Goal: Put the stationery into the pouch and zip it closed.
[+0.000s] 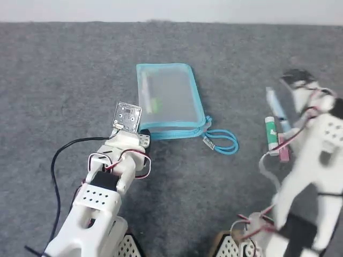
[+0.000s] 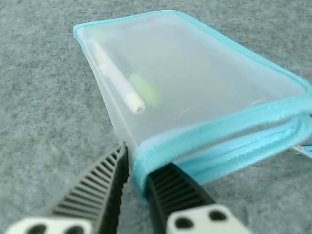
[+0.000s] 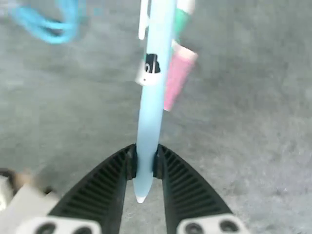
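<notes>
The translucent pouch (image 1: 170, 96) with a teal zipper edge lies flat mid-table; a white pen (image 2: 117, 80) and a green item (image 2: 145, 88) lie inside it. My left gripper (image 2: 135, 158) is shut on the pouch's near corner, pinching the teal edge (image 1: 141, 134). To the right, my right gripper (image 3: 145, 158) is shut on a light blue pen (image 3: 151, 92) and holds it above the mat (image 1: 275, 104). Below that pen, a green-and-white marker (image 1: 271, 133) and a pink item (image 1: 283, 151) lie on the mat.
The pouch's teal wrist loop (image 1: 222, 141) trails onto the grey mat (image 1: 64, 80) toward the right arm. A black cable (image 1: 56, 160) runs beside the left arm. Open mat lies between the pouch and the marker.
</notes>
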You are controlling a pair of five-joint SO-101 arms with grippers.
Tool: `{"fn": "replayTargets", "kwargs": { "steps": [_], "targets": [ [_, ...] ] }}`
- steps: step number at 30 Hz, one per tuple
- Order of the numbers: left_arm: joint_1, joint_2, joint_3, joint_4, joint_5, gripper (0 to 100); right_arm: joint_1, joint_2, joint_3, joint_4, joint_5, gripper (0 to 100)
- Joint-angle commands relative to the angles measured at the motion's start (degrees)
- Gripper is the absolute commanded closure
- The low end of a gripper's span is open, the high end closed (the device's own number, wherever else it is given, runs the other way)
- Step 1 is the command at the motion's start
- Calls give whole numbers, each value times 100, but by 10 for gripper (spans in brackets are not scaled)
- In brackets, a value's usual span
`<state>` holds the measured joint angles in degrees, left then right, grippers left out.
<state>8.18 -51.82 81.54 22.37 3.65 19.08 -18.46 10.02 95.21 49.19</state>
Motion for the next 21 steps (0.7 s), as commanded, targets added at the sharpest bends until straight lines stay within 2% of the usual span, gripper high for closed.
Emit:
{"fn": "replayTargets", "kwargs": {
  "steps": [1,8,11,13,21],
  "targets": [
    [-9,-35,-84,-132,-18,988,-1147,-1209,0,629,-123,992],
    [-9,-44,-84,-132,-18,988,-3582,-3011,1697,716,-492,992],
    [-9,-44,-84,-132,-18,988,-4330,-3345,2330,716,-571,992],
    [-9,-44,-92,-132,-18,988,-4523,-3319,2497,629,-862,992],
    [-9,-44,-92,-132,-18,988,-4558,-2501,2497,-171,-1547,992]
  ]
}}
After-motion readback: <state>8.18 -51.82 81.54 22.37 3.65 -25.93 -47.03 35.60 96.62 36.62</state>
